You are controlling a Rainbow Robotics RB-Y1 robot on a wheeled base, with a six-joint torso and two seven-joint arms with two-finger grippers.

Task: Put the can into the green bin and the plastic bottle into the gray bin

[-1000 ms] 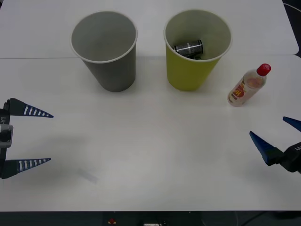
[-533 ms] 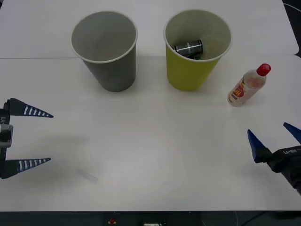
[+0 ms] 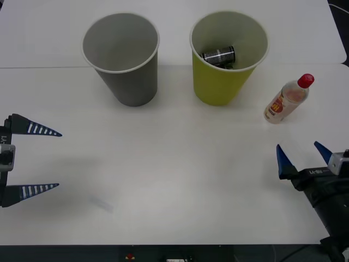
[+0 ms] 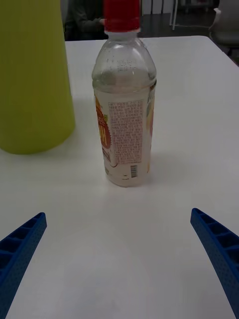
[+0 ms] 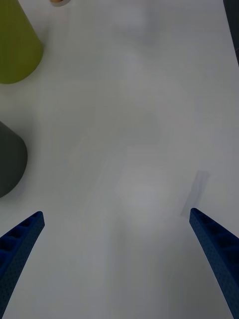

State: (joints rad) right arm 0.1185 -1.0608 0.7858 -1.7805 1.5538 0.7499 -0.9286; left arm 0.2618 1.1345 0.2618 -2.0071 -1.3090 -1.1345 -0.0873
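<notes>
The dark can (image 3: 218,55) lies inside the yellow-green bin (image 3: 221,87) at the back of the table. To its left stands the gray bin (image 3: 128,82), with nothing visible inside. The plastic bottle (image 3: 287,99) with its red cap stands upright to the right of the green bin; the right wrist view shows the bottle (image 4: 126,114) straight ahead, beside the green bin (image 4: 33,79). My right gripper (image 3: 304,154) is open, nearer the table's front edge than the bottle and pointing at it. My left gripper (image 3: 48,160) rests open at the left edge.
The white table (image 3: 174,164) has wide free room in its middle and front. A faint scuff mark (image 3: 102,203) lies near the front left. The table's right edge lies well to the right of the bottle.
My right gripper has swung left and turned so both fingers now point toward the bottle. The left arm, both bins, can and bottle have not moved.
</notes>
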